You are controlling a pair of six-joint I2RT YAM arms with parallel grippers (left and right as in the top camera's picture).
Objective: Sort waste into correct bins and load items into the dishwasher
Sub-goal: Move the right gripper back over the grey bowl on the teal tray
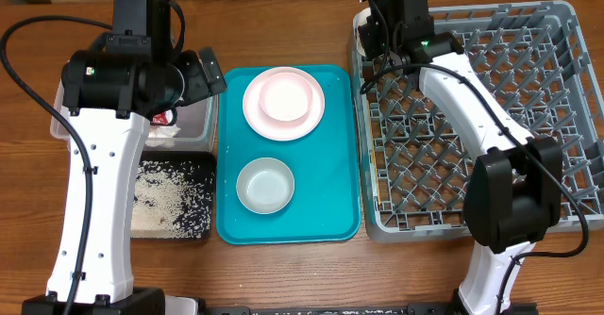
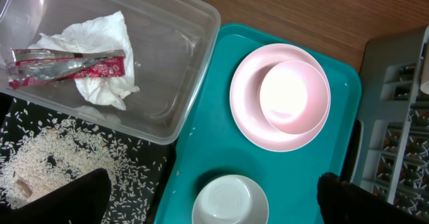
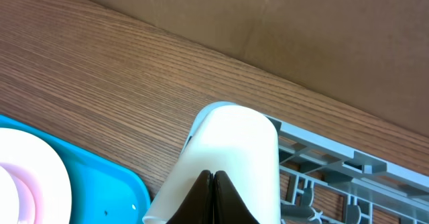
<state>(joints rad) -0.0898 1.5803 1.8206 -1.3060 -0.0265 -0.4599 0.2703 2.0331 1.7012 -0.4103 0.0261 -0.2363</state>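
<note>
Tool, left (image 1: 203, 77): fingers spread wide, nothing between them. It hangs over the edge where the clear tub (image 2: 167, 43) meets the teal tray (image 1: 335, 164) and has no part in the present step.

Clear tub: holds 1 crumpled napkin (image 2: 104, 88) with 1 red wrapper (image 2: 67, 68) lying across it.

Black tray (image 1: 211, 197): just in front of the tub, strewn with rice (image 1: 156, 207).

Teal tray: mid-desk (image 1: 283, 23). It carries 1 pink plate (image 1: 255, 117) with 1 pink bowl (image 1: 286, 98) sitting in it. A white bowl (image 1: 265, 185) stands apart, nearer the robot.

Tool, right (image 3: 213, 184): the 2 fingers are drawn almost together, apparently pinching the wall of the white cup (image 3: 231, 140). The cup is held tilted at the far-left corner of the grey rack (image 1: 538, 89), partly over the rim and partly over bare desk.

Step in hand, judged: loading the cup into the rack. Handling notes:
- Carry the cup rightward until it is wholly inside the rim before descending, since a corner drop risks catching the rim.
- Turn the mouth downward and aim between 2 peg rows.
- Lower until a peg or the lattice bears the cup, and only then part the fingers.
- A thin-wall pinch can slip, so move slowly.
- Lift straight up afterwards to avoid tipping the cup.
</note>
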